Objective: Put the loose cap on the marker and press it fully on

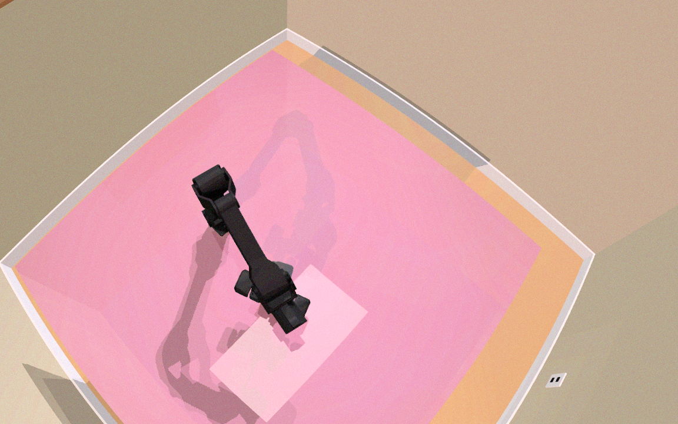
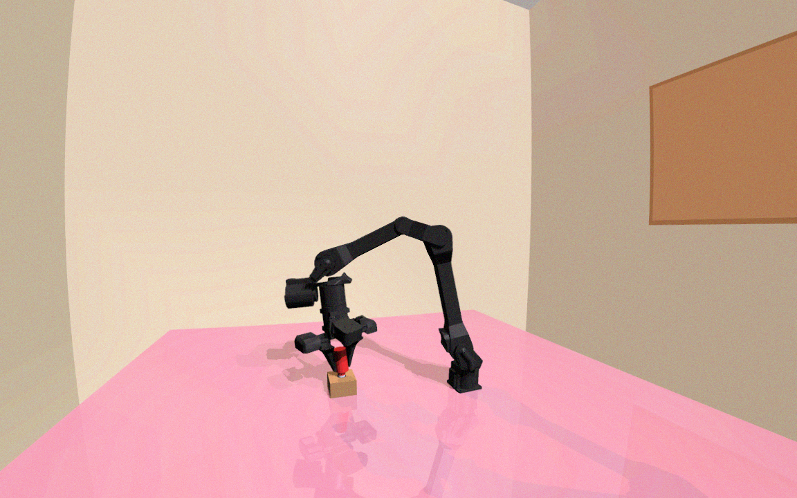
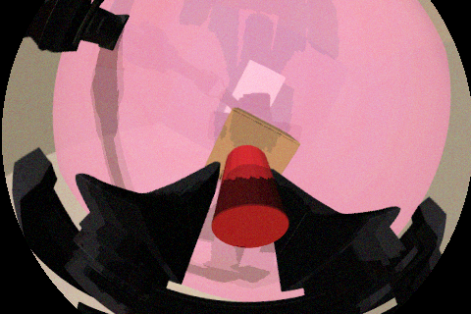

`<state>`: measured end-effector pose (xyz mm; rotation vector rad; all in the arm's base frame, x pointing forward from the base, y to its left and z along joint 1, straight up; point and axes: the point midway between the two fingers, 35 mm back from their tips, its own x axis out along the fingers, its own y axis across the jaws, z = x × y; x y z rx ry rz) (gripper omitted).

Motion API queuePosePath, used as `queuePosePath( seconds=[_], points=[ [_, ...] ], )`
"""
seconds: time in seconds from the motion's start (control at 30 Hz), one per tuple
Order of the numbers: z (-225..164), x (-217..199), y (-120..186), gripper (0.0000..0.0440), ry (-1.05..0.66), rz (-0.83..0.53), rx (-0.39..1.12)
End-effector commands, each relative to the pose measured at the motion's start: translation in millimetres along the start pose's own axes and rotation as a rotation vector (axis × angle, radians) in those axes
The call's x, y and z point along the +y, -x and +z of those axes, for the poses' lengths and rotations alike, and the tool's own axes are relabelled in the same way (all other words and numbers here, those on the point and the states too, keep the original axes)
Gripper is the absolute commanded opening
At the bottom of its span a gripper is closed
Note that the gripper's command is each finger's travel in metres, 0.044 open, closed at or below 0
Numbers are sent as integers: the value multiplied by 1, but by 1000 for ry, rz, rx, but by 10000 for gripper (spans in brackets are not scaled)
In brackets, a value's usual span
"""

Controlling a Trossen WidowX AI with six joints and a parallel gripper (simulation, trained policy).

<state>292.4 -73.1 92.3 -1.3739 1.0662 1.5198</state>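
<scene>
The red cap (image 2: 340,357) (image 3: 249,226) stands upright over the marker, above the tan holder block (image 2: 342,387) (image 3: 255,130). A thin pale band of the marker (image 2: 342,375) shows between cap and block in the exterior view; whether the cap is fully seated cannot be told. My gripper (image 2: 342,366) (image 3: 245,168) points down with its fingers around the cap. It is slightly open: in the wrist view a narrow gap shows beside the left finger, and the right finger is very close to the cap or touching it. In the top view the arm hides cap and block.
The arm's base (image 2: 464,379) (image 3: 78,21) stands on the pink table top (image 1: 409,237) (image 2: 234,433), to the right of the block in the exterior view. A pale bright patch (image 1: 331,311) lies on the table beside the hand. Arm shadows cross the table.
</scene>
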Motion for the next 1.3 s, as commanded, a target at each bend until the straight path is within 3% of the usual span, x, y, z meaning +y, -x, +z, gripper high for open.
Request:
queuePosePath(
  seconds=[0.0,0.17,0.4,1.27],
  points=[
    [7,12,-11,187,11,57,-36],
    [13,16,-10,255,21,58,-50],
    [15,16,-5,436,31,25,-40],
    [12,10,65,439,60,-149,54]
  ],
)
